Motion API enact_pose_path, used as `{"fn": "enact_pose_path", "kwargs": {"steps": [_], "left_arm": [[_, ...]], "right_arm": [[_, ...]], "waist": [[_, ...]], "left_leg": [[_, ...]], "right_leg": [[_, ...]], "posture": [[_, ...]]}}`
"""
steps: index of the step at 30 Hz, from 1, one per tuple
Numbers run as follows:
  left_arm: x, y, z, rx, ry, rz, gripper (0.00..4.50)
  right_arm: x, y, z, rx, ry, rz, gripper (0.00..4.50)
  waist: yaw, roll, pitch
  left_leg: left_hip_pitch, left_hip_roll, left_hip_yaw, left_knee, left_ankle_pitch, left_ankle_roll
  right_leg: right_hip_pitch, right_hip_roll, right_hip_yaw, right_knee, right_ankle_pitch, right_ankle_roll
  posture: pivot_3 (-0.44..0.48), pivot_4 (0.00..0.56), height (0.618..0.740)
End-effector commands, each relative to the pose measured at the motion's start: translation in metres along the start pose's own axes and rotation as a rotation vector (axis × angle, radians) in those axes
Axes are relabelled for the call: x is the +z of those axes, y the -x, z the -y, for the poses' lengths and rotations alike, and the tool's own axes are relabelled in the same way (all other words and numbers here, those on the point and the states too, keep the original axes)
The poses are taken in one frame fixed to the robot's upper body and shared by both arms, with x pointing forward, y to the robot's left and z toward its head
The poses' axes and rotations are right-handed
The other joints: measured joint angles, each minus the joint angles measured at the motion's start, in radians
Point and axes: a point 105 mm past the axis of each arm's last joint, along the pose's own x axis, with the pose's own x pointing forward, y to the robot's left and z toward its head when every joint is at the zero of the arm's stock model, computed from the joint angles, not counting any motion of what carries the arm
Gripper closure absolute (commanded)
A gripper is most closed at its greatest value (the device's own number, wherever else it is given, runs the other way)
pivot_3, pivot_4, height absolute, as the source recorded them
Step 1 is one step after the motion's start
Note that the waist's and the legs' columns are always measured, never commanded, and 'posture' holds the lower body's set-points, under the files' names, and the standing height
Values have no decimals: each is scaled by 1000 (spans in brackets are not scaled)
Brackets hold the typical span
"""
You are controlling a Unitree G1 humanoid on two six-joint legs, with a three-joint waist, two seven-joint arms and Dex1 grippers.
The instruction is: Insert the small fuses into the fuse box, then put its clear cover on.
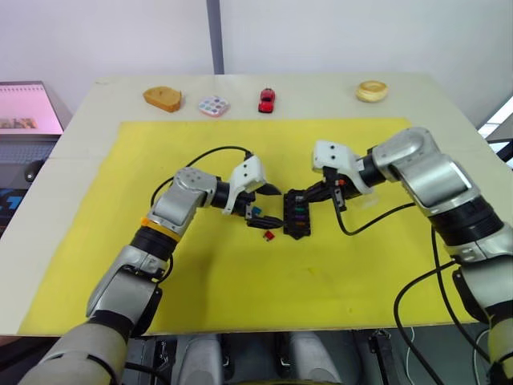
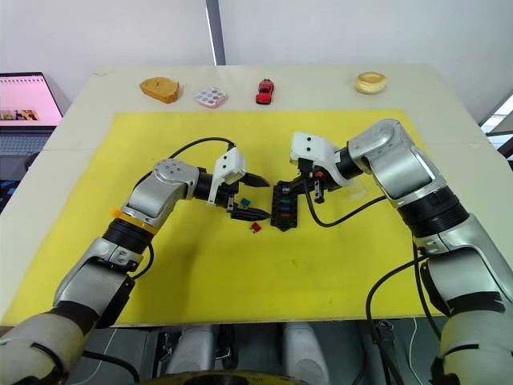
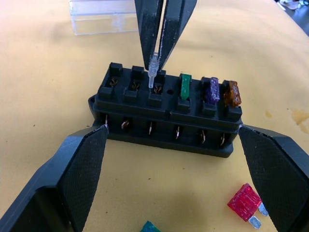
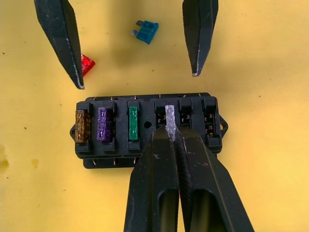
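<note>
The right gripper [image 4: 170, 129] pinched a pale grey blade fuse [image 4: 169, 116], upright, directly over the fourth slot of the black rectangular plastic fuse box [image 4: 145, 128] on the yellow mat [image 1: 240, 297]. The left gripper [image 3: 171, 159] stood spread, flanking the box.

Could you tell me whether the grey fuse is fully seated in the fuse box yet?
Not yet: the right end effector holds the grey fuse upright over a fuse box slot, standing higher than the seated green fuse.

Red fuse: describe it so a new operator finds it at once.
On the yellow mat, find the black fuse box. The red fuse lies loose on the mat beside it, near the teal fuse; it is the only red one, not yet slotted in.
</note>
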Motion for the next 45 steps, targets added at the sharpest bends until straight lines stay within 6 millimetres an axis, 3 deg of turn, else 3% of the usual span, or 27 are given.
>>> {"fn": "enact_pose_path", "kwargs": {"steps": [1, 18, 45], "left_arm": [[10, 2, -2, 9, -37, 23, 26], [9, 1, -2, 9, -35, 20, 26], [9, 0, -3, 14, -38, 19, 26]], "right_arm": [[19, 11, 4, -34, 30, 66, 4500], [13, 9, -4, -16, -5, 36, 4500], [-5, 6, 4, -63, -10, -17, 4500]], "waist": [[0, 0, 0], [1, 0, 0], [1, 0, 0]], "left_leg": [[0, 0, 0, 0, 0, 0], [0, 0, 0, 0, 0, 0], [0, 0, 0, 0, 1, -1]], "right_leg": [[0, 0, 0, 0, 0, 0], [0, 0, 0, 0, 0, 0], [0, 0, 0, 1, 0, 0]], "posture": [[0, 150, 740], [0, 150, 740], [0, 150, 740]]}}
